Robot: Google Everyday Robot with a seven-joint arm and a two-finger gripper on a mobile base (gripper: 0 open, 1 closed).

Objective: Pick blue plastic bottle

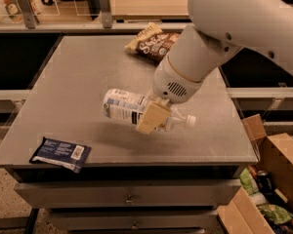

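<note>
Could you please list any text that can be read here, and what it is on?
Nothing reads clearly.
On the snack bag: white script, not legible.
On the blue plastic bottle, held by the gripper over the middle of the table: label print blurred.
On the dark-blue packet: barcode, print too small.

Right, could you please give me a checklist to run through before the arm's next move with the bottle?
1. Right target: ok. The two-finger gripper is at the small clear plastic bottle with the pale blue-white label.
2. Grasp spot: ok. Its tan finger crosses the bottle between label and white screw cap.
3. Grip closed: ok by the near finger; the far one is hidden.
4. Bottle off the grey table: ok; a shadow lies beneath it.
5. Neighbours: ok. The flat dark-blue packet and tan-and-brown snack bag lie apart from the bottle.
</note>
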